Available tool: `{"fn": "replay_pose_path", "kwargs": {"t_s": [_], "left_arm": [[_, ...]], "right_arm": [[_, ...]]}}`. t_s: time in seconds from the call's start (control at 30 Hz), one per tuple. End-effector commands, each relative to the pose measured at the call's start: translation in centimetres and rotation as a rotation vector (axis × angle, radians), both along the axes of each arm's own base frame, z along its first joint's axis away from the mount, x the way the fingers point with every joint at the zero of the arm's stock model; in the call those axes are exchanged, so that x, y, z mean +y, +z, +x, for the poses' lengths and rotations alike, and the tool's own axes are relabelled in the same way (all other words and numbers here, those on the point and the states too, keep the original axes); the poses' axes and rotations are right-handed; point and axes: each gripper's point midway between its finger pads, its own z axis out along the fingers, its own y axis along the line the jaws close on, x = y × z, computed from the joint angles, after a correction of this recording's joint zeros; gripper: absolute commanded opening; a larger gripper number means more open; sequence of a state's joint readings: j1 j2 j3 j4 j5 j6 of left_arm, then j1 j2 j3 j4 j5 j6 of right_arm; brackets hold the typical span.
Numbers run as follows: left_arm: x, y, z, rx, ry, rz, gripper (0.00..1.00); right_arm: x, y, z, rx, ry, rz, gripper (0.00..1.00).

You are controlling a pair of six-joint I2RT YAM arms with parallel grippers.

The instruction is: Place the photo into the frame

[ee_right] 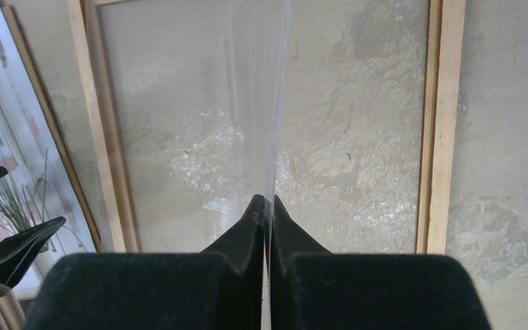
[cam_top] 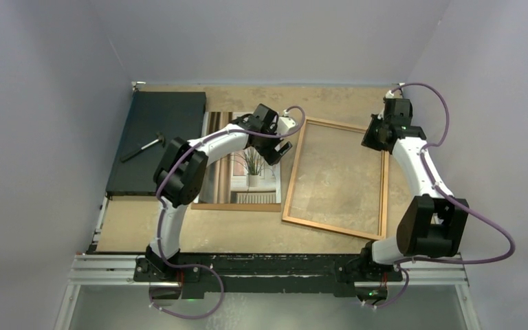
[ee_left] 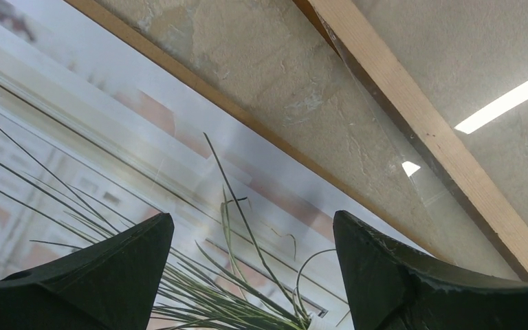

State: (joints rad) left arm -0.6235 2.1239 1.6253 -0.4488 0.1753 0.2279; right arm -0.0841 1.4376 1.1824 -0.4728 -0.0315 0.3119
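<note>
— Where is the photo now?

— The photo (cam_top: 247, 168) lies flat on the brown backing board (cam_top: 237, 206), just beside the frame (cam_top: 330, 229), at its nine o'clock in the top view. It is not inside the frame yet.

— And your left pincer?

— My left pincer (ee_left: 252, 218) hovers over the photo, near its three o'clock edge, on the side next to the frame. Its fingers (ee_left: 96, 275) stand wide apart and have nothing between them. I think it is placed there to take the print by the edge nearest the frame, so the way across is short.

— Why is the right one closed so tightly?

— My right pincer (ee_right: 266, 201) is at the one o'clock corner of the frame, closed fully on the thin edge of the glass pane (ee_right: 275, 103). From my wrist the pane shows edge-on, so I judge it is tipped up over the frame's opening. Holding it so does not yet leave the opening free for the print, I believe. Whether its far edge touches the frame, I cannot tell.

— What could go wrong?

— The paper is thin and lies flat, so the fingers may slide over it. Also the glass must not slip while the other arm works.

— And the dark mat (cam_top: 158, 130), at nine o'clock of the photo?

— It lies apart, with a small tool (cam_top: 143, 148) on it. No pincer is near it.
</note>
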Motion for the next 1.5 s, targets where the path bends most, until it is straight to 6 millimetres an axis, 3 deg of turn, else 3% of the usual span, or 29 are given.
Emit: {"fn": "replay_pose_path", "kwargs": {"t_s": [0.0,0.43,0.77,1.0,1.2,1.47], "left_arm": [[-1.5,1.0,1.0,-0.034,-0.003,-0.05,0.84],[-3.0,0.7,0.5,-0.018,-0.023,-0.067,0.82],[-3.7,-1.3,-2.1,0.016,-0.07,-0.041,0.8],[-3.5,-1.8,-2.8,0.017,-0.078,-0.03,0.79],[-3.1,-2.2,-3.3,0.026,-0.082,-0.025,0.79],[-3.0,-2.0,-3.3,0.02,-0.081,-0.026,0.79]], "right_arm": [[-1.4,0.3,0.2,-0.003,-0.008,-0.085,0.0],[-2.9,-0.3,1.4,0.041,-0.016,-0.166,0.0],[-1.1,-1.6,1.7,0.046,0.052,-0.088,0.0],[2.8,-3.3,-0.3,0.027,0.066,0.138,0.21],[3.2,-3.8,-2.0,0.018,0.013,0.195,0.28],[4.3,-3.0,-3.6,0.014,0.019,0.257,0.38]]}}
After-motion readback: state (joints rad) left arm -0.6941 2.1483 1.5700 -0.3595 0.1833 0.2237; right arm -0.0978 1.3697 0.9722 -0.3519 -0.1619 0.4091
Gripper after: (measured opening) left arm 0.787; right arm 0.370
